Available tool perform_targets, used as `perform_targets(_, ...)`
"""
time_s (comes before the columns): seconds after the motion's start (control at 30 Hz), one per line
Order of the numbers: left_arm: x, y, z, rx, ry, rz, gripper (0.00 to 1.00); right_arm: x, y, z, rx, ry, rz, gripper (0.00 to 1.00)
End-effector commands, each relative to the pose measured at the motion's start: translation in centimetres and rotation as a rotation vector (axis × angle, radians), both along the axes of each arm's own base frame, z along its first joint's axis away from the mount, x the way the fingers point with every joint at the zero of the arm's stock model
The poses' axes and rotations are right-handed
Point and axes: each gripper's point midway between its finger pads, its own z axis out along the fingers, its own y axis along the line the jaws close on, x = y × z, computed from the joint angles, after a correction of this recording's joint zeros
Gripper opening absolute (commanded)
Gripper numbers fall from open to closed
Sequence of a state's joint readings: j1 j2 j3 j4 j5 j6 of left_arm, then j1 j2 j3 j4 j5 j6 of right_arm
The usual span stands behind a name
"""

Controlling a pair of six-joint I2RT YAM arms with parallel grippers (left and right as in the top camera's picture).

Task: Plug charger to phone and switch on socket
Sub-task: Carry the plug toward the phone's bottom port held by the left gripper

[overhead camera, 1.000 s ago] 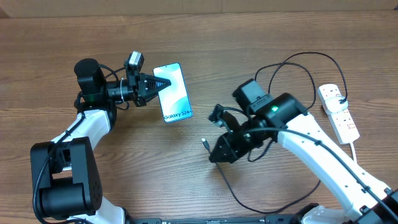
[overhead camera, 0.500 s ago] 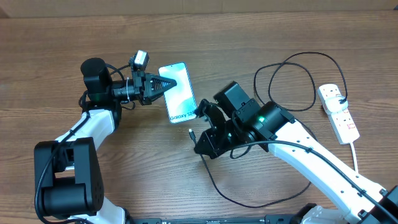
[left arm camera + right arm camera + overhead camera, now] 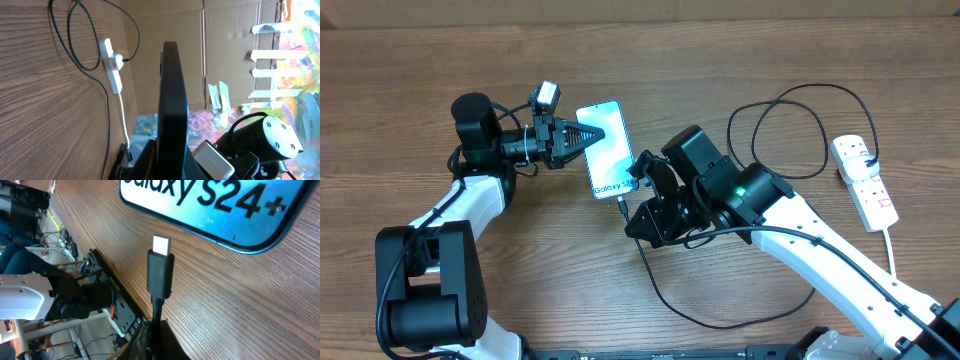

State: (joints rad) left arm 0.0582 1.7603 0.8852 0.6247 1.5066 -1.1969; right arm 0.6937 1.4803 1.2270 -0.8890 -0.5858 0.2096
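Right gripper [image 3: 154,339] clamped shut on the charger [image 3: 160,275], pinching the cable just behind the black connector. Its metal tip [image 3: 161,244] points at the "Galaxy S24+" end of the phone [image 3: 215,205], just short of it and not touching, with bare wood table [image 3: 440,60] showing between. Left gripper [image 3: 578,138] closed on the phone toward the end away from the text, screen up; the phone is held well above the table. Overhead shows the rest of the cable looping under the right arm and over to the power strip [image 3: 863,180] at the right edge, well apart from both grippers, white cord [image 3: 890,240] trailing off it. Only the right wrist view shows the tip-to-phone gap clearly. Left wrist view gives the phone edge-on, with the power strip and cardboard wall [image 3: 145,30] behind.
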Motion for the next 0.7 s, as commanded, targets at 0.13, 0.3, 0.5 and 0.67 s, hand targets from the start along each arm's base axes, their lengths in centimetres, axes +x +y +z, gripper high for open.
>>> perform_targets(0.13, 0.18, -0.3, 0.7, 0.001, -0.046, -0.021, 0.04, 0.88, 0.61, 0.84, 0.026, -0.04, -0.007, 0.04)
perform_targets(0.3, 0.18, -0.3, 0.7, 0.001, -0.046, -0.021, 0.04, 0.67, 0.43, 0.68, 0.016, -0.029, -0.007, 0.04)
perform_targets(0.5, 0.2, -0.3, 0.69, 0.001, -0.044, -0.02, 0.04, 0.56, 0.33, 0.59, 0.011, -0.023, -0.007, 0.04)
perform_targets(0.67, 0.19, -0.3, 0.69, -0.002, -0.016, -0.02, 0.04, 0.81, 0.19, 0.44, -0.001, -0.034, -0.016, 0.04)
